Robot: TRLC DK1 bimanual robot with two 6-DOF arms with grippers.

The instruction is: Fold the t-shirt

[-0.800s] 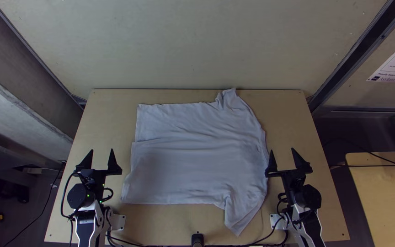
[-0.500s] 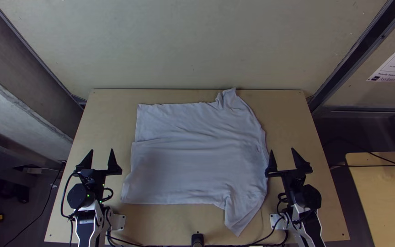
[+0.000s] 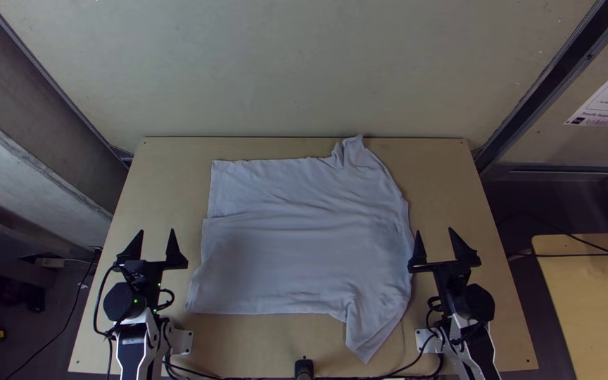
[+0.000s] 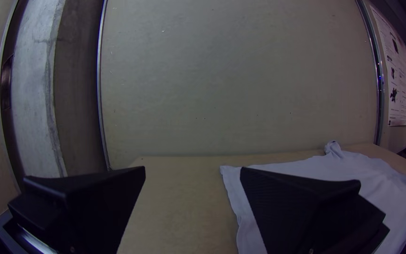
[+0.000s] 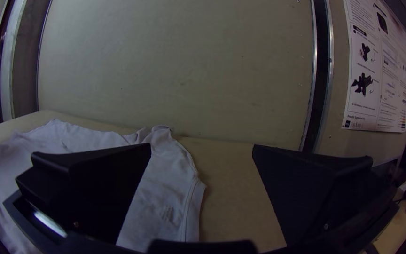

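Across the middle of the bench [image 3: 170,176], the t-shirt [image 3: 297,260] lies spread, its first fold apparently yet to be made, so left gripper [image 3: 156,230] and right gripper [image 3: 435,230], fingers wide apart, likely need to pinch its edges next.

wooden table [image 3: 304,345], pale wall panel [image 3: 283,70], printed poster [image 5: 377,70]

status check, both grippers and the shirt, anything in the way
Both grippers open, empty. T-shirt spread on table, not folded up. Right gripper's inner finger by shirt's edge.
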